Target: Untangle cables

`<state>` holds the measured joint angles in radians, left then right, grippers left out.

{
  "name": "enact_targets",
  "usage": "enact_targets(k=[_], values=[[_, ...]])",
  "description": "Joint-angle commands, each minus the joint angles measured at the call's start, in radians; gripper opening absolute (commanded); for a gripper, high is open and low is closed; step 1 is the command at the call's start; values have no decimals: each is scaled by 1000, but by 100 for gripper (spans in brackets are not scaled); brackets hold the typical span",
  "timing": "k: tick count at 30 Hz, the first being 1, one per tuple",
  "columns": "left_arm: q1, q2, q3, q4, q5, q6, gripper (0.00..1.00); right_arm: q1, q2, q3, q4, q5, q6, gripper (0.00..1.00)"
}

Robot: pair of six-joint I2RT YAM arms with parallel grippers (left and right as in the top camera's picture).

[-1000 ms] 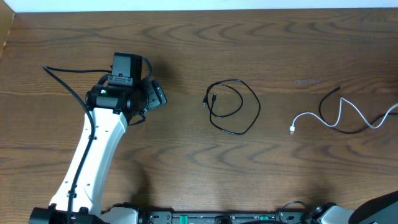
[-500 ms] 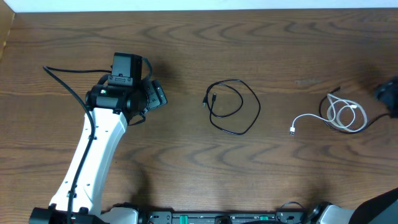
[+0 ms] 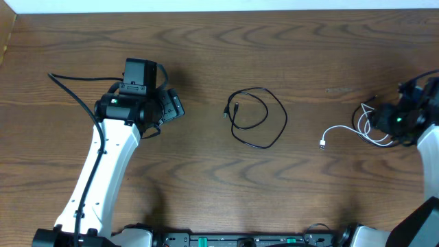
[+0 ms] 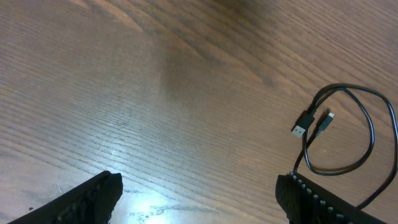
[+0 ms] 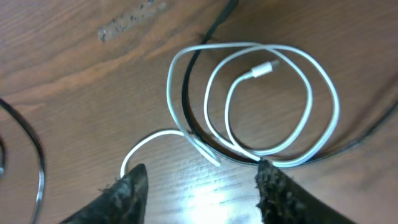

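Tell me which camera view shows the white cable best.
The right wrist view: the white cable fills the frame, its loops and small plug clear, crossing a black cable. The overhead view shows it small, partly under the right arm. The left wrist view does not show it.

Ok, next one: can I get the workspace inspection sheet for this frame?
Surface: wooden table, bare wood grain.
Job's things: black cable looped alone mid-table; white cable coiled over second black cable at right.
Clutter: nothing seen.
Grippers: left gripper open over bare wood; right gripper open by the white coil.
Cables: arm wiring runs off left arm.
Surroundings: pale strip beyond far edge.
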<state>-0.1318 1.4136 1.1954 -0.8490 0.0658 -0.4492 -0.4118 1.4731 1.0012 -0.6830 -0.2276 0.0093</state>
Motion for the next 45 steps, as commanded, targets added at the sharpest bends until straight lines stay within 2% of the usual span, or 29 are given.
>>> enact_targets(k=[1,10,14,16,21,24,32,39,40,41,43,45], values=[[2,-16,2,-3,-2,-9,85,17,14,-75,64,14,-34,45],[2,-16,2,-3,-2,-9,85,34,19,-222,278,11,-32,38],[2,-16,2,-5,-2,-9,85,33,19,-270,381,12,-32,17],[2,-16,2,-6,-2,-9,85,33,19,-271,407,12,-32,1],[2,-16,2,-6,-2,-9,85,29,12,-248,471,13,-16,1],[2,-16,2,-6,-2,-9,85,-5,-2,-175,489,12,82,1],[2,-16,2,-6,-3,-9,85,-178,-5,53,413,34,211,1],[2,-16,2,-2,-3,-9,85,-263,-4,86,364,39,248,1],[2,-16,2,1,-2,-9,85,-262,-3,85,356,37,248,4],[2,-16,2,1,-3,-9,85,-258,-2,84,348,31,248,26],[2,-16,2,1,-2,-9,85,-242,-1,83,317,-17,248,76],[2,-16,2,0,-2,-9,85,-224,-1,83,275,-90,248,98]])
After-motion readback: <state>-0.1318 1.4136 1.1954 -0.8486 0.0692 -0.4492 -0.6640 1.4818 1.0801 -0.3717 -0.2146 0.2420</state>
